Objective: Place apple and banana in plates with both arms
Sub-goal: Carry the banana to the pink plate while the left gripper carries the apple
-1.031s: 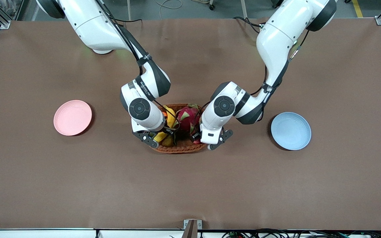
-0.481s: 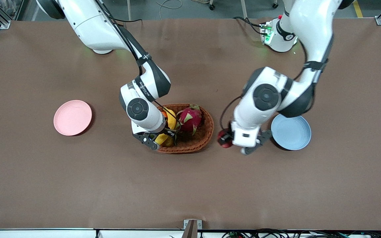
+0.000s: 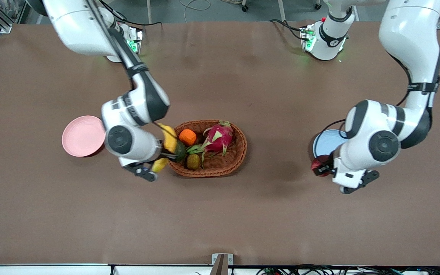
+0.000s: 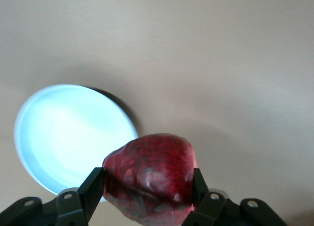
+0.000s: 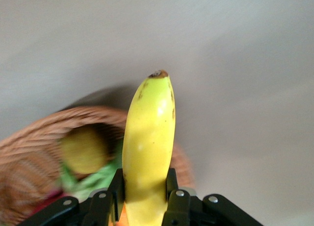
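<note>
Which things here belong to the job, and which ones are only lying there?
Job:
- apple, held by the left gripper over the blue plate's edge
- banana, held by the right gripper
- pink plate

Only lying there, in the basket:
- dragon fruit
- orange
- avocado
- small brownish fruit

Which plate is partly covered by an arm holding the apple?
The light blue plate, toward the left arm's end of the table: the left gripper carries the apple at its rim. The pink plate sits by the banana-holding right arm.
</note>
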`<control>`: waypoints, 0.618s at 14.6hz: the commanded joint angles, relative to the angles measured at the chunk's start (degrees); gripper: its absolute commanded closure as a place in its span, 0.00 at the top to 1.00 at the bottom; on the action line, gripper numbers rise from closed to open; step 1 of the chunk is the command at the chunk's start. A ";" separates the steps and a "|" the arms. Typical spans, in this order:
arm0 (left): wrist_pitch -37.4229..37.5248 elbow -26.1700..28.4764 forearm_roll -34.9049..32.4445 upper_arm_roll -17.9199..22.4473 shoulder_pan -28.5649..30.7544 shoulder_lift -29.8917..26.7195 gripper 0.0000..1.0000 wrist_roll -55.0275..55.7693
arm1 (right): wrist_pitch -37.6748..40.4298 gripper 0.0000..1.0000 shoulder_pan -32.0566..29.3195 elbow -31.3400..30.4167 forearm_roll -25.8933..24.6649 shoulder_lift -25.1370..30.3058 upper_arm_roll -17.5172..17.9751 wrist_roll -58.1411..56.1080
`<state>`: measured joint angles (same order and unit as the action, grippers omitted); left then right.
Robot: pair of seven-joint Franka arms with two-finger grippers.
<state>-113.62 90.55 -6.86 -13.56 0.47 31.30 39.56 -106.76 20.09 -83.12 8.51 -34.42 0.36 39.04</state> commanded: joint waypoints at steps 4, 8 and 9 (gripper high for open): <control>-2.03 11.12 -0.88 -0.67 7.26 -2.48 0.24 -10.19 | 2.18 0.19 -18.13 -12.83 -3.85 8.91 0.60 -27.66; -6.43 15.62 -0.79 -0.59 7.88 -1.78 0.38 -10.73 | -4.93 0.21 -25.87 -23.92 -5.69 13.76 0.52 -40.85; -6.44 15.62 -0.79 -0.59 7.97 -1.34 0.46 -10.73 | -4.94 0.21 -27.72 -24.72 -5.70 13.85 0.52 -43.66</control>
<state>-118.93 104.11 -6.87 -13.74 7.78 31.29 29.30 -109.40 -4.38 -101.33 3.91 -24.69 -0.40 -0.12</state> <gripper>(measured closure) 0.247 0.630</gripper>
